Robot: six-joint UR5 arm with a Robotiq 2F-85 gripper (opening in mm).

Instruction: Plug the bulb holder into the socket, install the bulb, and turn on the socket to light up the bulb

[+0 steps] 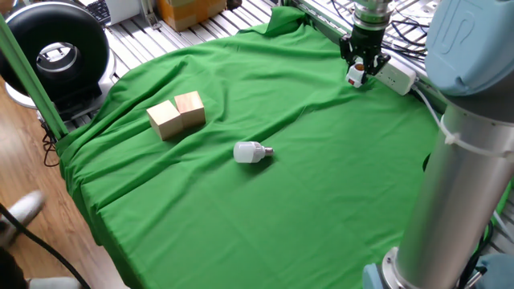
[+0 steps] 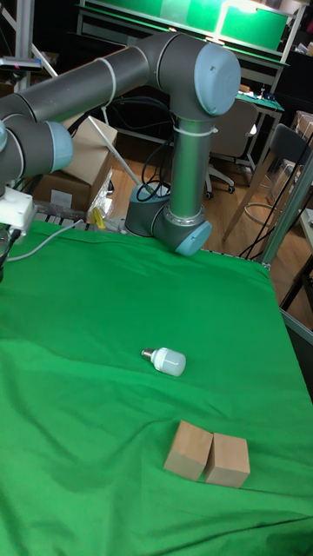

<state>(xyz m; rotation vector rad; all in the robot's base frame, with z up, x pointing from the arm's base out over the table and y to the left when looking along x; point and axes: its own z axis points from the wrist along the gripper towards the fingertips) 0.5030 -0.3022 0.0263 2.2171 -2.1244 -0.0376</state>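
Observation:
At the far right of the fixed view, my gripper [image 1: 361, 71] points down and is shut on the bulb holder [image 1: 354, 77], a small white piece with an orange-red spot. It hangs at the left end of the socket [image 1: 395, 76], a long white strip; whether the two touch cannot be told. The bulb [image 1: 250, 152] lies on its side mid-cloth, screw base to the right. The tall fixed view shows the bulb [image 2: 165, 359] and the socket's cable at the left edge, with the gripper cut off there.
Two wooden blocks [image 1: 177, 115] sit side by side left of the bulb, and show as blocks [image 2: 207, 453] in the tall fixed view. The socket's white cable [image 1: 427, 103] runs behind my arm's column [image 1: 454, 168]. A black round device [image 1: 55, 50] stands beyond the table's left edge.

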